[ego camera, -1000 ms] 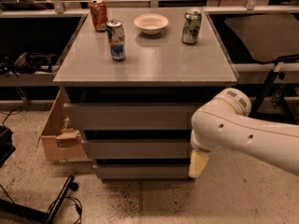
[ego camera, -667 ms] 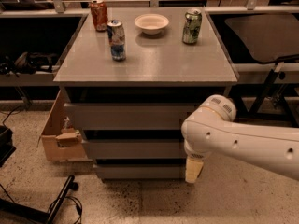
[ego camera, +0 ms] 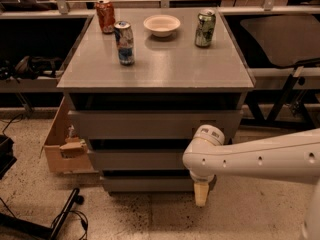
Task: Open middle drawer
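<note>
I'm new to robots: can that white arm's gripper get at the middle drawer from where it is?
Probably yes: the gripper hangs just below the middle drawer, at its right end, with nothing between them.

Warm, dim light comes from above — the cabinet top (ego camera: 165,59) takes a soft sheen, while the gap above the middle drawer (ego camera: 135,160) lies in black shadow. My gripper (ego camera: 201,194) hangs low in front of the bottom drawer (ego camera: 145,184), pale against the dull speckled floor (ego camera: 125,214).
</note>
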You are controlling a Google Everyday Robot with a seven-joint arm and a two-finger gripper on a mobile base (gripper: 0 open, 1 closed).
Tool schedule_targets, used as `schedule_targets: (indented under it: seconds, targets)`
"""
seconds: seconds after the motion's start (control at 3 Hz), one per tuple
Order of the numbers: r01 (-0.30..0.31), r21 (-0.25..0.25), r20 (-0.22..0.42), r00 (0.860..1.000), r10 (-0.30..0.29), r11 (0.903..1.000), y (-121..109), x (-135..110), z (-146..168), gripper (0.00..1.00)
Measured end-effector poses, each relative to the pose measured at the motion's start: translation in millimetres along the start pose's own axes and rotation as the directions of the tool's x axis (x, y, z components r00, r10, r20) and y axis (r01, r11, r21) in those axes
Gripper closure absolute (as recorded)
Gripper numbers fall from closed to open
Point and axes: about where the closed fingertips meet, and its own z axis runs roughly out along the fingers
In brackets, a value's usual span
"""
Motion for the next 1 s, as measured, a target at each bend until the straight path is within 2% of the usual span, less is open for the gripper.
schedule_targets:
  seconds: [0.33, 1.0]
  targets:
    - [0.030, -0.003, -0.014, 0.999, -0.030, 0.9995, -15.4, -3.4, 42.6, 0.00]
    - [0.039, 0.019, -0.034, 0.999, -0.038, 0.9991, -59.5, -6.0, 82.2, 0.00]
